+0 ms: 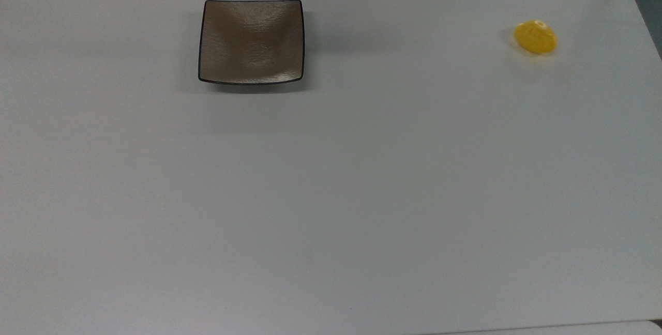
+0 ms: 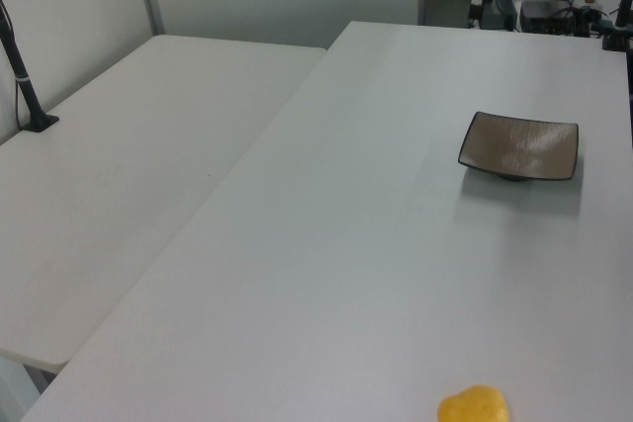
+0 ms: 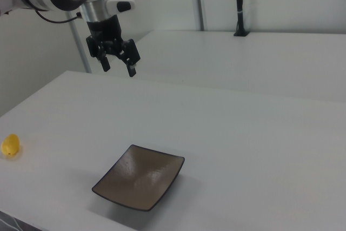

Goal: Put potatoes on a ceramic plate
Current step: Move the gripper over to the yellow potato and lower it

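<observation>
Jaws apart and empty, gripper (image 3: 117, 67) high above table (image 3: 243, 133); potato (image 3: 10, 145) lies down toward right view's left, well apart from ceramic plate (image 3: 139, 184).

A broad white bench (image 1: 331, 195) is seen; a second white bench (image 2: 129, 175) is butted against it on the left view's left, where a black clamped post (image 2: 25, 86) is fixed.

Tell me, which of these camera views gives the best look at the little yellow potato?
The top view: the potato lies whole and unobstructed on the white table, far to the right of the ceramic plate. The left view cuts it off at the bottom edge; the right view shows it tiny at the far left.
</observation>
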{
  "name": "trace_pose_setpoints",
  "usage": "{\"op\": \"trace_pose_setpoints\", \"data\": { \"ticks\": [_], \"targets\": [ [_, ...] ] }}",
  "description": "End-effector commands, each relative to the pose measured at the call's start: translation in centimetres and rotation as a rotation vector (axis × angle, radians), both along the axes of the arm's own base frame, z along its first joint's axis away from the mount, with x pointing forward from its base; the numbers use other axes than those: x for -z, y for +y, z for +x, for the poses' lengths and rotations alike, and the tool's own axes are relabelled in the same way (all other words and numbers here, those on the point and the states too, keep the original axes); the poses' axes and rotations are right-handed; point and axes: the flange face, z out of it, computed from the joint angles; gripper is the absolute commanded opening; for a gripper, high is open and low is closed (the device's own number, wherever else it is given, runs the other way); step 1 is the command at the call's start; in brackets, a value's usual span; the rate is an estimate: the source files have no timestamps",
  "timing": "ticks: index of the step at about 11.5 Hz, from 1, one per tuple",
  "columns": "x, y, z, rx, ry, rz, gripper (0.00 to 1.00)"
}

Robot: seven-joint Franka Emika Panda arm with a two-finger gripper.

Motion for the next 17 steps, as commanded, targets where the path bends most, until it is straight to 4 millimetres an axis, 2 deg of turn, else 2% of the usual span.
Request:
{"op": "trace_pose_setpoints", "data": {
  "ticks": [1, 5, 6, 8, 10, 13, 14, 17],
  "targets": [
    [0.4, 0.2, -0.4, 0.032, -0.015, 0.018, 1.00],
    [0.4, 0.5, -0.5, 0.028, -0.009, 0.019, 1.00],
    [0.2, 1.7, -0.7, 0.003, -0.010, 0.019, 1.00],
    [-0.3, 6.0, -1.6, -0.084, -0.016, 0.013, 1.00],
    [-0.7, 11.5, -3.5, -0.183, -0.004, 0.020, 1.00],
    [-0.1, 22.4, -8.8, -0.399, 0.057, 0.003, 1.00],
    [0.6, 25.4, -10.6, -0.457, 0.073, 0.002, 1.00],
    [3.2, 32.3, -15.5, -0.599, 0.121, 0.015, 1.00]
  ]
}}
